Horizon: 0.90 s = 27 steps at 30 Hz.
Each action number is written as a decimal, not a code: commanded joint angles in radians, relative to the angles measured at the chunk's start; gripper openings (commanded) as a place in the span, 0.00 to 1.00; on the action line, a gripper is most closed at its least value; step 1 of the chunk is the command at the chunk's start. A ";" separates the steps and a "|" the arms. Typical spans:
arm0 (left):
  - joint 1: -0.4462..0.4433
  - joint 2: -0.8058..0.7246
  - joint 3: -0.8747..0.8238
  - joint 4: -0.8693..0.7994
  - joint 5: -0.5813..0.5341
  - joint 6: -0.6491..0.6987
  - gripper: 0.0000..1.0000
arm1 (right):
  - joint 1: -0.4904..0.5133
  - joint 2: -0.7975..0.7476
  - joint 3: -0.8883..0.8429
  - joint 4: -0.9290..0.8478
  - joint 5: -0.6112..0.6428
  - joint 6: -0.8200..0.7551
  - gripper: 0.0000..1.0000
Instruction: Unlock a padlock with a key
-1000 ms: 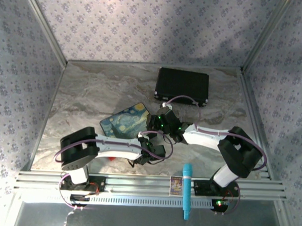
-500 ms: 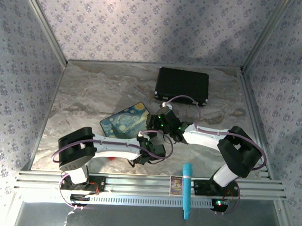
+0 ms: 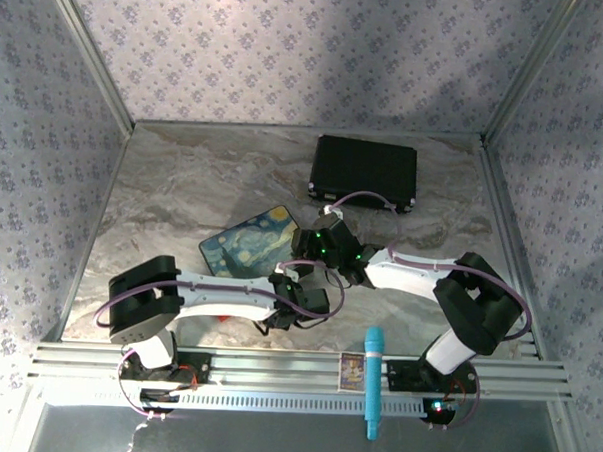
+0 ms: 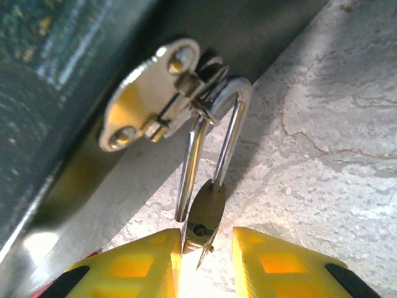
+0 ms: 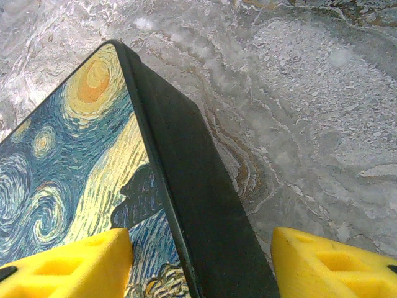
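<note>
I saw the tiny brass padlock (image 4: 205, 214) hung by its silver shackle (image 4: 234, 124) from the metal hasp (image 4: 149, 105) of the swirl-painted box (image 5: 68, 161), left gripper (image 4: 206, 248) with jaws slightly parted around its body, right gripper (image 5: 198, 267) spread wide astride the box edge

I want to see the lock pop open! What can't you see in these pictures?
- Left wrist view: the padlock's bottom sits edge-on inside the left end effector, hiding its keyhole. The key, if that thin sliver is it, is too small to be sure.
- Right wrist view: the bottom edge cuts off the box's near end.
- Top view: the arms' wrists cover the box's front edge.
</note>
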 commanded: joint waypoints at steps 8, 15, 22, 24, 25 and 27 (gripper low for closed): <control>-0.044 -0.018 -0.011 -0.013 0.026 -0.046 0.24 | 0.006 0.062 -0.060 -0.187 -0.015 -0.009 0.62; -0.041 -0.178 0.006 0.006 -0.050 0.014 0.77 | 0.009 -0.065 -0.085 -0.199 0.035 -0.046 0.67; -0.012 -0.496 -0.026 0.039 -0.148 0.083 1.00 | -0.007 -0.253 -0.072 -0.350 0.102 -0.087 0.94; 0.039 -0.572 -0.057 0.044 -0.121 0.111 1.00 | -0.013 -0.313 -0.086 -0.376 0.105 -0.092 0.98; 0.060 -0.598 -0.073 0.046 -0.120 0.122 1.00 | -0.014 -0.336 -0.086 -0.391 0.104 -0.093 0.98; 0.098 -0.646 -0.103 0.040 -0.101 0.156 1.00 | -0.006 -0.384 -0.098 -0.405 0.086 -0.100 0.98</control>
